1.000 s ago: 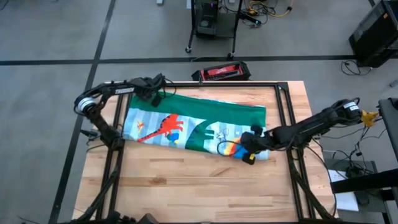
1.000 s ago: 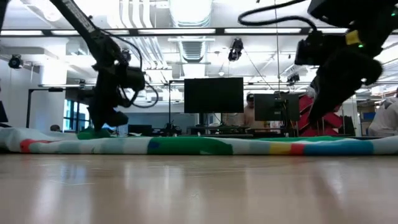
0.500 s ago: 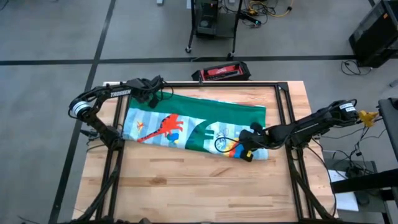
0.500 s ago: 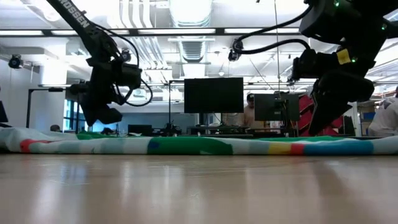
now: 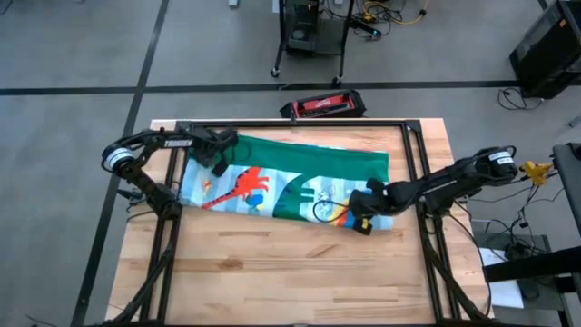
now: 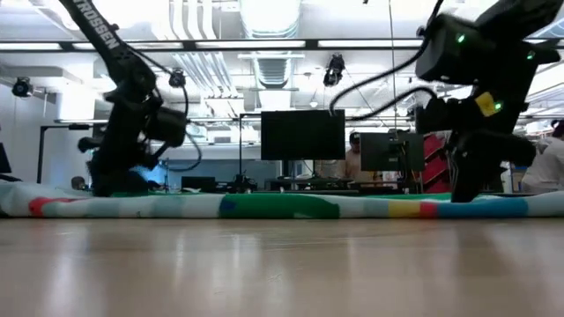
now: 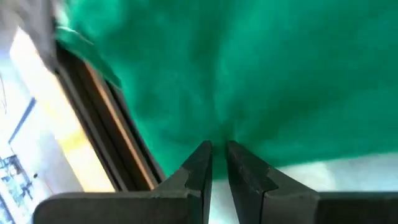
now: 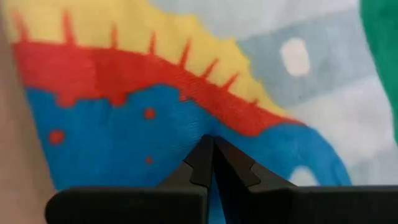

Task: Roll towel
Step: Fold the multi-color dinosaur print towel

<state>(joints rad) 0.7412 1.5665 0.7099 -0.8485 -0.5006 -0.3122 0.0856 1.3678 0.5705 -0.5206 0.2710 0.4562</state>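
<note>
High view: towel (image 5: 300,177) beneath both grippers.

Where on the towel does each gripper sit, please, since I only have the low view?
Observer: From above, the left gripper is at the towel's far left corner, on the green border.
Operator: And the right one?
Observer: The right gripper is at the near right end, over the dinosaur print.
Operator: Is it open?
Observer: Shut; its wrist view shows the tips together on a blue patch of the print.
</note>
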